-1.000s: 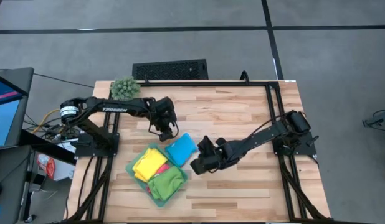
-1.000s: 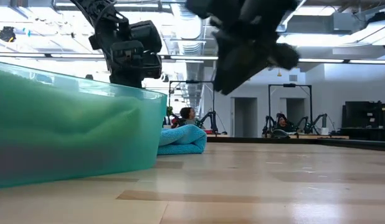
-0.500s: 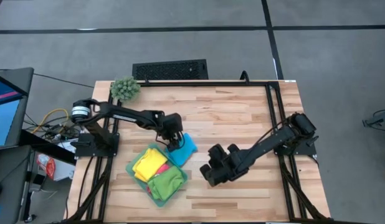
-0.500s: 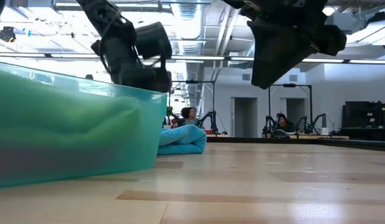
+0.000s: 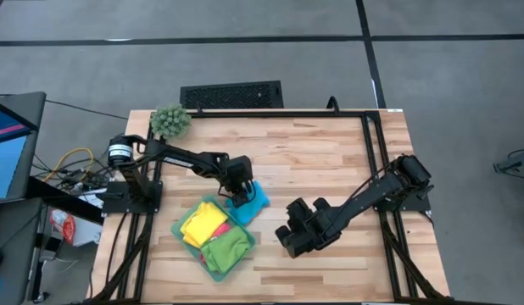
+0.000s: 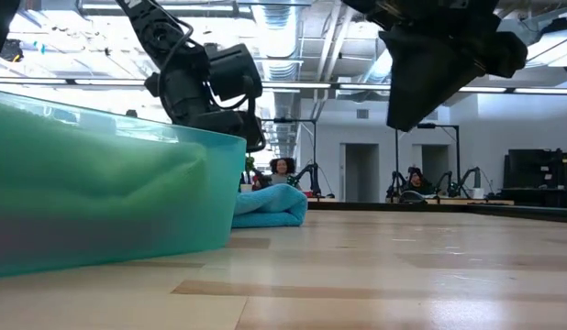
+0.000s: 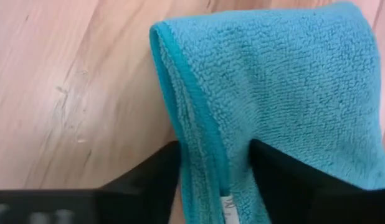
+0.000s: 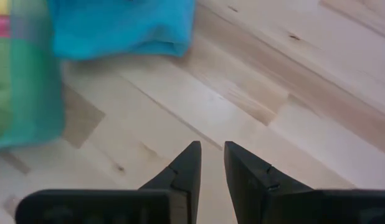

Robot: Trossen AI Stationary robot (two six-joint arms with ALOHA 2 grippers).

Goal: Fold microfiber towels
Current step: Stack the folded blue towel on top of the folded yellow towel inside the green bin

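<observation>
Our left gripper [image 7: 214, 180] sits on the blue towel [image 5: 252, 200], fingers spread either side of its folded edge, not visibly pinching yet. That towel lies folded on the bench [image 5: 330, 152], just beside the tray [image 5: 179, 230], which holds the yellow towel [image 5: 203, 223], green towel [image 5: 226, 249] and a sliver of pink towel [image 5: 221, 229]. Our right gripper [image 8: 211, 168] hovers over bare wood nearby, fingers narrow and empty. We judge the cloth soft, light and floppy, best taken at the hemmed edge or a corner.
</observation>
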